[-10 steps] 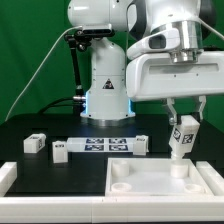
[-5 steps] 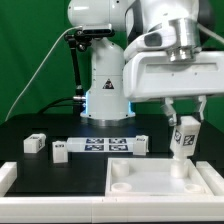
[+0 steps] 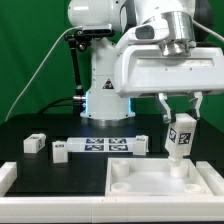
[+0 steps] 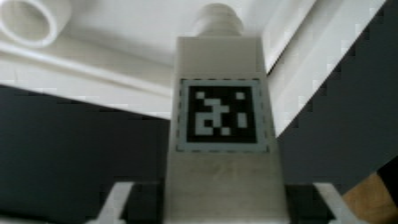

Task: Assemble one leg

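Note:
The leg (image 3: 180, 138) is a small white block with a tag face. It hangs slightly tilted in my gripper (image 3: 181, 120), its lower end just above the far right corner socket (image 3: 182, 172) of the large white panel (image 3: 140, 166). In the wrist view the leg (image 4: 221, 110) fills the middle, tag towards the camera, with its peg end pointing at the white panel. My gripper (image 4: 217, 205) is shut on it, one finger on each side. A round socket (image 4: 43, 26) shows beside the leg's tip.
The marker board (image 3: 105, 146) lies behind the panel. Loose white blocks lie on the black table, two (image 3: 35, 144) (image 3: 60, 151) at the exterior view's left and one (image 3: 140, 146) near the board's right end. The robot base (image 3: 105, 90) stands behind. A white rim piece (image 3: 8, 176) sits at front left.
My hand has shifted a little towards the exterior view's left and turned slightly. The leg has moved with it, a bit left and higher over the corner socket.

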Motion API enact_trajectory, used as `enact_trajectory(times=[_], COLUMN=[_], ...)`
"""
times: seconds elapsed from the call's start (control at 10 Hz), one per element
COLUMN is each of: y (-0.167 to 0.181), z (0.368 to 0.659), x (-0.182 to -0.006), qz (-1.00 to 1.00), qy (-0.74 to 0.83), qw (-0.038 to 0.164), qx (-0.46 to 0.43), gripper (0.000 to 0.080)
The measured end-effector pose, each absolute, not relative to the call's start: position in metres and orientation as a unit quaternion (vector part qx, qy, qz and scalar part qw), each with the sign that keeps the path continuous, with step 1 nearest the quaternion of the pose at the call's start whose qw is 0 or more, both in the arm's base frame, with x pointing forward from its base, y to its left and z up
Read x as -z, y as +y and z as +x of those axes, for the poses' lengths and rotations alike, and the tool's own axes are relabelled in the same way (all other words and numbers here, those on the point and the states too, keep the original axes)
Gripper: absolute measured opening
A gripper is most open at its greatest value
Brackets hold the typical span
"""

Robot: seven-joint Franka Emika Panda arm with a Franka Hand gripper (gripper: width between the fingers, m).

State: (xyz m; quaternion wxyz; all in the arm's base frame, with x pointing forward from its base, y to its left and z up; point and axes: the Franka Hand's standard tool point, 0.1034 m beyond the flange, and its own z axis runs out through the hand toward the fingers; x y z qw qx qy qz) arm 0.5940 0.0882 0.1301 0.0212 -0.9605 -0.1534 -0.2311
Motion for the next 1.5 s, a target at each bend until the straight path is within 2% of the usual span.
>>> enact_trajectory(times=[0.3,0.7,1.0,1.5], y=[0.089,0.099,0.102,0.108], z=[0.592,0.61,0.617,0.62], x=[-0.128,-0.119,-0.111,-0.107], qz=[-0.961,-0.959,-0.959,-0.953], qy=[-0.154,-0.157,-0.157,-0.161], qw=[0.022,0.027,0.029,0.03], qx=[0.229,0.234,0.233,0.254], gripper=[0.0292,0.0292,0.0292,0.0292])
